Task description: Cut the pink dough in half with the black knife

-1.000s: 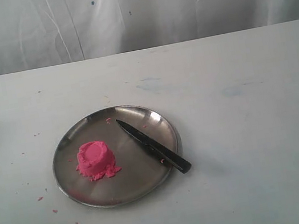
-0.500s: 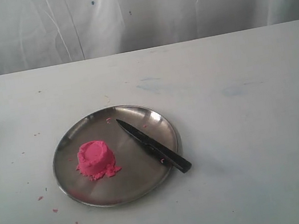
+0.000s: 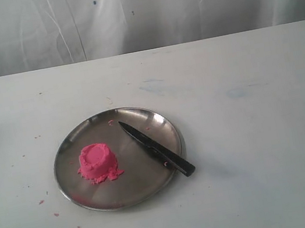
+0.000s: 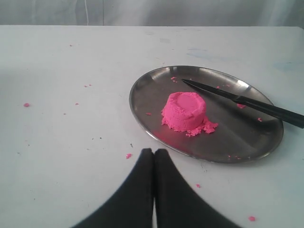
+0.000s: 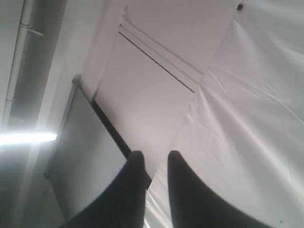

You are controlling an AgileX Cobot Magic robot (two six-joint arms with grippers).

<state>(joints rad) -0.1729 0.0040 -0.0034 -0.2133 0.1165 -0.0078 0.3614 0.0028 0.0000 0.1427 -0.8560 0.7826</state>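
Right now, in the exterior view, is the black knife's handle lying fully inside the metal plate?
No, the black knife has its blade on the metal plate, but the end of its handle sticks out past the plate's rim over the table.

- White table (image 3: 250, 132), its surface faintly smudged.
- Round metal plate (image 3: 77, 189) resting on it, left of centre.
- Tiny pink crumbs (image 3: 40, 201) scattered on the table around the plate's left side.

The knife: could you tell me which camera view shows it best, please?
The exterior view: the whole knife shows, tip on the plate, handle end past the rim. The left wrist view cuts off the handle end; the right wrist view shows none of it.
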